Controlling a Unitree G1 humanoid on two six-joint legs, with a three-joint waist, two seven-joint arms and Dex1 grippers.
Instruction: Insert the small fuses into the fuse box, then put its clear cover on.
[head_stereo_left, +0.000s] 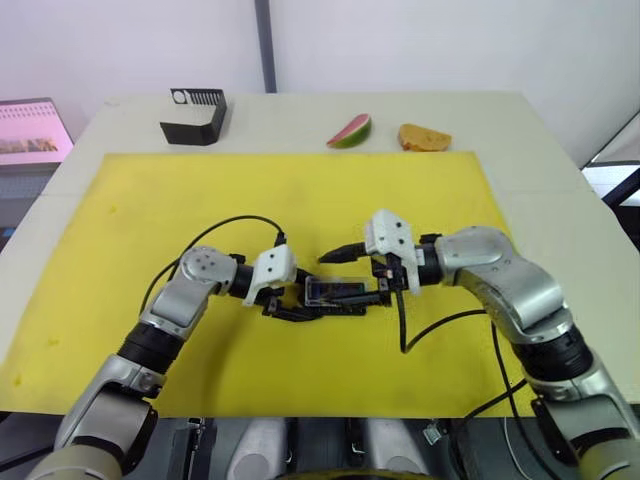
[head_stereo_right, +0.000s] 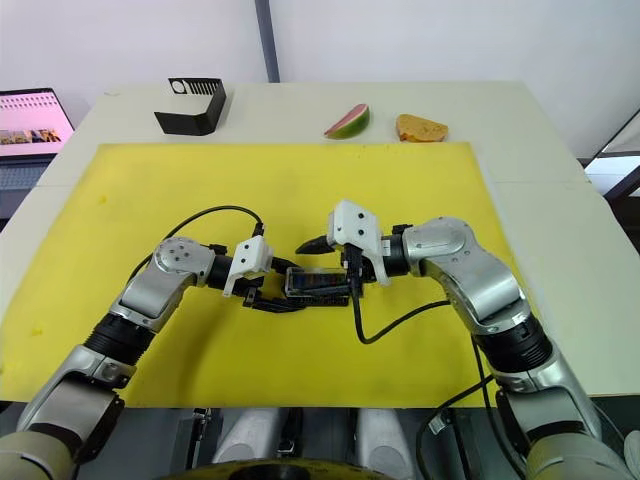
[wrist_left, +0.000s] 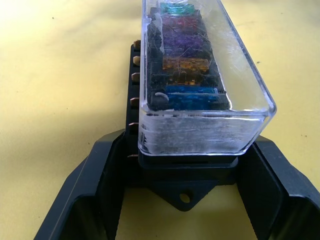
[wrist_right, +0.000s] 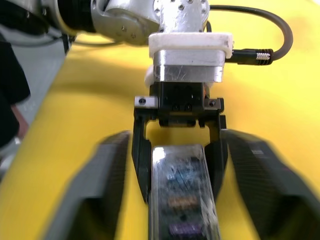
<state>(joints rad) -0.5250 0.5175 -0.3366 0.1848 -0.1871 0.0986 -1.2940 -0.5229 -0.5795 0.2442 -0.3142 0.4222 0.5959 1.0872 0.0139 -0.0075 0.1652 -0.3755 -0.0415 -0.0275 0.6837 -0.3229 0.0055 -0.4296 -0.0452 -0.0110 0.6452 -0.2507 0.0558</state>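
The black fuse box (head_stereo_left: 325, 291) lies in the middle of the yellow mat (head_stereo_left: 300, 190) with the clear cover (wrist_left: 235, 65) seated on top. Through the cover I see small fuses in their slots: teal (wrist_left: 176, 8), purple (wrist_left: 185, 40), tan (wrist_left: 186, 62) and blue (wrist_left: 192, 92). My left gripper (head_stereo_left: 300, 303) is shut on the box's left end, one finger (wrist_left: 100, 180) on each side of the base. My right gripper (head_stereo_left: 345, 282) is closing around the box's right end, its fingers (wrist_right: 105, 170) still apart and clear of the sides.
A larger black box with an open top and a slotted side (head_stereo_left: 195, 115) sits at the table's back left. A watermelon slice (head_stereo_left: 350, 131) and a bread-like piece (head_stereo_left: 424, 137) lie beyond the mat. A laptop screen (head_stereo_left: 35, 130) glows at far left. Black cables loop beside both wrists.
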